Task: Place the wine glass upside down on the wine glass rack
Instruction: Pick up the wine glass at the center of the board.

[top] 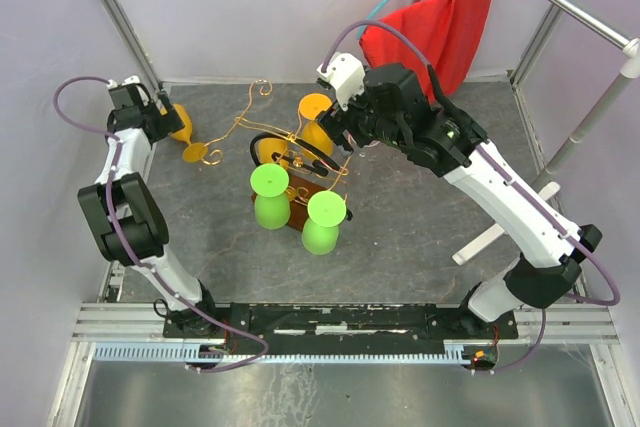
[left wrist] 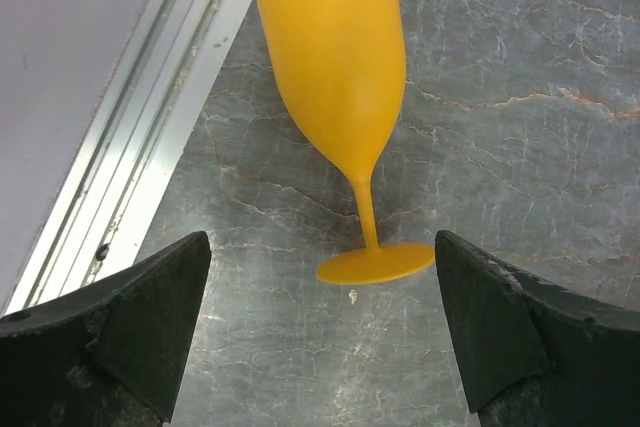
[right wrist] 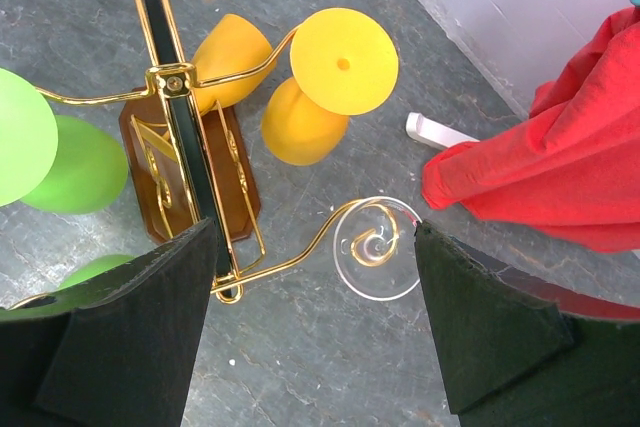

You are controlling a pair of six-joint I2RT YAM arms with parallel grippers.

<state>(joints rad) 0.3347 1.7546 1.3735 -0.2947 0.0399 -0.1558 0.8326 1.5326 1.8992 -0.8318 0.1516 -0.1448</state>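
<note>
Wine glass [left wrist: 340, 77] lies on its side, foot between the spread, empty left fingers [left wrist: 120, 337].

Probably a robotics lab, aluminium frame [top: 112, 9], plain lilac walls [top: 250, 7], slotted mounting rail [top: 340, 319].

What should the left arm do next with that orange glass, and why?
Probably lower the left gripper and close on the stem of the orange glass: it lies on its side on the table, not yet racked, and the open jaws flank its foot.
</note>
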